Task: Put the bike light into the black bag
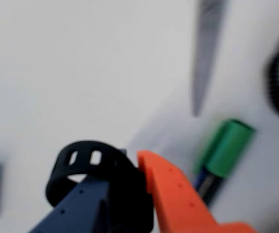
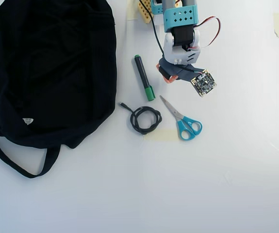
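My gripper (image 1: 122,170) is shut on the bike light (image 1: 83,148). Its black rubbery ring strap with two slots sticks out to the left between the dark blue finger and the orange finger (image 1: 173,194), held above the white table. In the overhead view the gripper (image 2: 169,75) hovers just right of a green marker, and the arm hides the light. The black bag (image 2: 47,68) lies flat at the far left of that view, well apart from the gripper, with its strap (image 2: 13,162) trailing toward the front. The bag is out of the wrist view.
A green-capped marker (image 2: 143,77) (image 1: 225,148) lies between the bag and the gripper. A coiled black cable (image 2: 145,119) and blue-handled scissors (image 2: 183,121) lie in front of the gripper. The wrist view is blurred.
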Action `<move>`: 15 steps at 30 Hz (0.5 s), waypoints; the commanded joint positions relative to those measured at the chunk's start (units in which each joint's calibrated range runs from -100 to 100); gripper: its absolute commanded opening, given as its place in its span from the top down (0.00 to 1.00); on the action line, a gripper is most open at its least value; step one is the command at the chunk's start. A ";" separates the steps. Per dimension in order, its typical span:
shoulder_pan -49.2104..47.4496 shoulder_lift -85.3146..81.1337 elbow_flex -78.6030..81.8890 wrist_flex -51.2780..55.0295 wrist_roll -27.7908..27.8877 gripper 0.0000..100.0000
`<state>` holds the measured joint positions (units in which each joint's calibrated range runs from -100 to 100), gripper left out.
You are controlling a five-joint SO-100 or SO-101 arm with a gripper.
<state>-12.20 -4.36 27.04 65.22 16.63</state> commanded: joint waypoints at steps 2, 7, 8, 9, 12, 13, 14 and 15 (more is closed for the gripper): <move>2.02 -5.18 -13.66 11.52 -0.06 0.98; 6.21 -6.43 -17.16 13.76 -0.06 0.98; 7.11 -6.60 -17.16 13.76 -0.06 0.98; 7.93 -6.76 -17.16 13.76 -0.06 0.98; 9.35 -8.75 -17.25 13.68 -0.01 0.98; 9.95 -11.33 -17.52 13.50 -0.22 0.98; 10.48 -12.40 -17.61 13.76 -1.06 0.98; 10.85 -13.32 -17.43 13.85 -2.68 0.98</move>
<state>-3.01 -11.25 12.50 78.62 16.58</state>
